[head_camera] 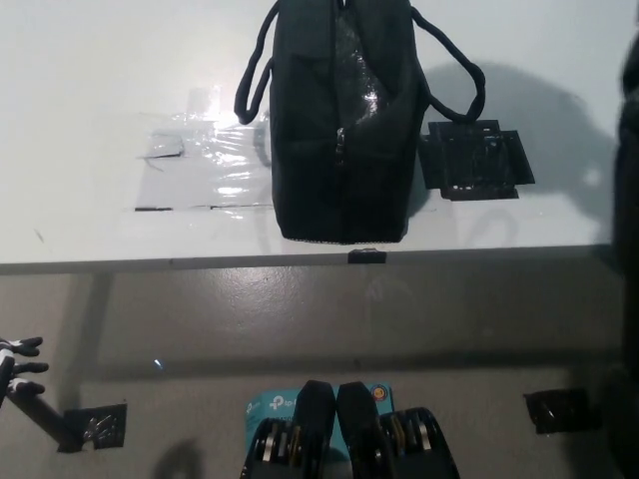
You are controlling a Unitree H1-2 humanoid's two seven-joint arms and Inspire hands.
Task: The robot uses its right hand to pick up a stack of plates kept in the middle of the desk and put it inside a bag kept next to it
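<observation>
The black-and-white left hand [15, 364] rests at eight o'clock, low at the picture's edge, fingers spread and holding nothing. On the white desk [90, 90], a patch of clear shiny tape [205, 170] lies left of centre. The black fabric bag [342, 120] stands at twelve o'clock, its long axis running twelve to six, rope handles looping out either side. Just right lies a black tape square [474, 160]. The black right arm [627, 200] shows at three o'clock; its fingers cannot be made out. No plates show.
</observation>
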